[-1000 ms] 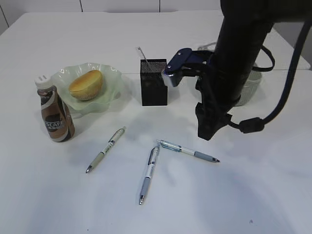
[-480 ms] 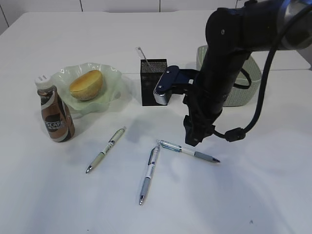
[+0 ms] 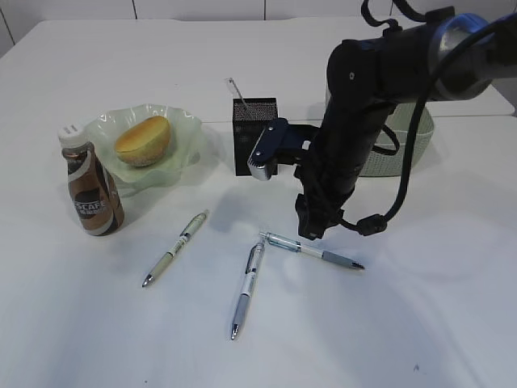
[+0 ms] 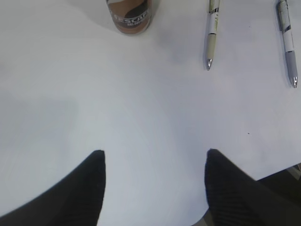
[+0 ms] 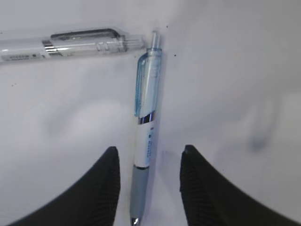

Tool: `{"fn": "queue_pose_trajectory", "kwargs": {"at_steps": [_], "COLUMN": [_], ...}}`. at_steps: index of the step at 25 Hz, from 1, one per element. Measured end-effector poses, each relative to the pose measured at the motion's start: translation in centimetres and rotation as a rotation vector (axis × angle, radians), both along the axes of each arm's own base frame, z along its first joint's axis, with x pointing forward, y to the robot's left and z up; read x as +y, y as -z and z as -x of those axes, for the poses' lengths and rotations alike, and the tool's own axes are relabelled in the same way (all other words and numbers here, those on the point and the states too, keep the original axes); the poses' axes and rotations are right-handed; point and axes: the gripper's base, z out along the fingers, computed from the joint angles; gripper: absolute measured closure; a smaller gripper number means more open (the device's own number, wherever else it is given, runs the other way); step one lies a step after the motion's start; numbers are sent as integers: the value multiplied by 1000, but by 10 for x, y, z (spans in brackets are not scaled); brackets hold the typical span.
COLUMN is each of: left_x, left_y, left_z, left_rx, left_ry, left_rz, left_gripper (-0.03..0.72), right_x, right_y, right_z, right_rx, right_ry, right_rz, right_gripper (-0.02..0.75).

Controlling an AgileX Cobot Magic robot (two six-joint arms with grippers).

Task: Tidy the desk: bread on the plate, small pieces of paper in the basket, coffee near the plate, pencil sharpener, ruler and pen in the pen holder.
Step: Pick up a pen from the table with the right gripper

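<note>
From the outside camera I see the bread, golden and oval, already lying in the ruffled green plate, with the coffee standing just beside the plate's near left rim. The black mesh holder stands mid-desk with a clear ruler sticking out of it. Three pens lie flat in front: a pale one to the left, a grey one in the middle, and a blue-clipped pen whose top end meets the grey pen's. My right arm reaches down over that blue-clipped pen, and its bulk hides part of the basket behind it. The desk is bare and open near the front edge. In the left wrist camera my left gripper hangs with jaws wide apart over bare tabletop, holding nothing; the coffee and two pens are cut off at the top edge. In the right wrist camera my right gripper straddles the blue-clipped pen, fingers apart on either side of its grey grip and not pinching it; the pen's tip is cut off at the bottom.
</note>
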Motion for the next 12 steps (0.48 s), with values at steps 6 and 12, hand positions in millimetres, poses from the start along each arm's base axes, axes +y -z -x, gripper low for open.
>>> {"fn": "queue_pose_trajectory", "kwargs": {"at_steps": [6, 12], "left_x": [0, 0], "left_y": [0, 0], "left_z": [0, 0], "left_rx": [0, -1], "left_ry": [0, 0], "left_rz": [-2, -3], "left_gripper": [222, 222], "right_x": [4, 4], "right_y": [10, 14], "right_z": [-9, -9], "right_rx": [7, 18], "right_ry": [0, -1], "right_rz": [3, 8], "right_gripper": [417, 417]}}
